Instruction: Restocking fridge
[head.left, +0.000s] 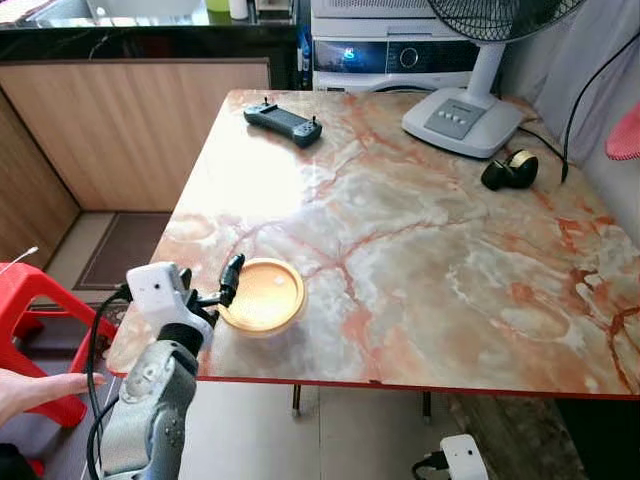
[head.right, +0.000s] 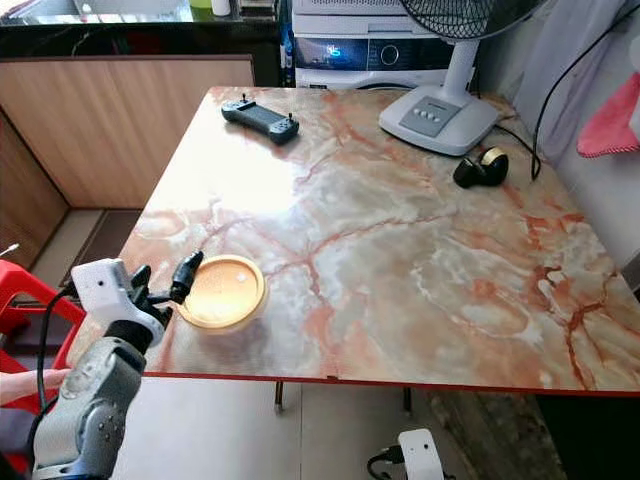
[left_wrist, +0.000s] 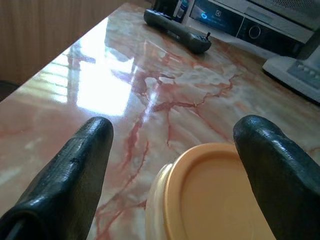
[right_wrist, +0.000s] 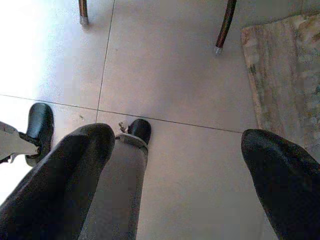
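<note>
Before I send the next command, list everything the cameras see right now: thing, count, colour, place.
Container with lid: one, pale tub with orange lid, near left edge of the table.
Table: one, orange-veined marble top.
Handheld controller: one, dark grey, far left part of the table.
Fan: one, white base with black grille, far right of the table.
Small black and gold object: one, beside the fan base; I can't tell what it is.
Appliance: one, white with dark display, behind the table.
Stool: one, red, on the floor left of the table.
Person's hand: one, at the left edge.
Left gripper: open, fingers at the left side of the container.
Right gripper: open, hanging over the tiled floor.
</note>
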